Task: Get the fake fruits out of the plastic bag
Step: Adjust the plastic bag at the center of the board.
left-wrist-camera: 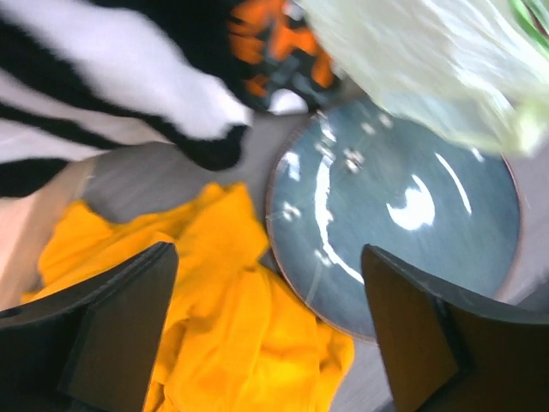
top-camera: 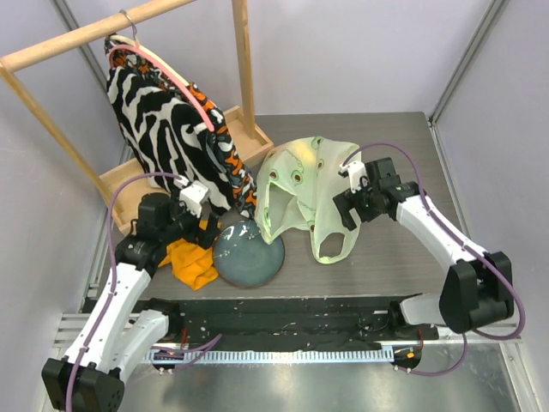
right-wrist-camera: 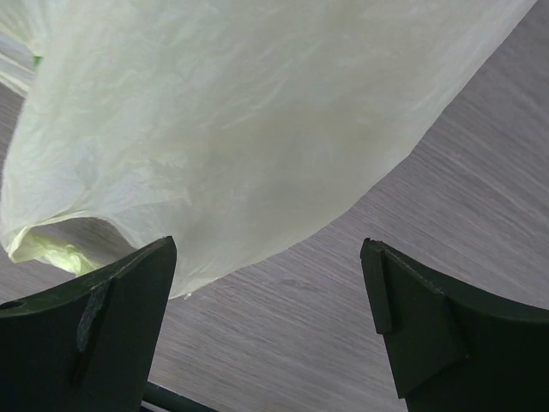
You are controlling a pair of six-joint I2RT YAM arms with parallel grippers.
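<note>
Right wrist view: my right gripper (right-wrist-camera: 266, 257) is spread open and empty, just beside the bag (right-wrist-camera: 257, 129), which lies crumpled mid-table by the plate (top-camera: 249, 257). It's thin, floppy, slippery film, probably light. Fruits are hidden, so I'd pinch an edge fold. Left gripper (left-wrist-camera: 268, 253) is open too.

At desk (top-camera: 386, 257) centre: bag (top-camera: 313, 184). Just front-left of bag: plate (top-camera: 250, 256). Left of plate, touching it: cloth (top-camera: 193, 264). Behind cloth: rack (top-camera: 244, 137), garment (top-camera: 163, 120) hung on it.

Pale walls (top-camera: 343, 51), perhaps panels, surround a grey table (top-camera: 386, 249) bearing a wooden rack (top-camera: 77, 47).
</note>
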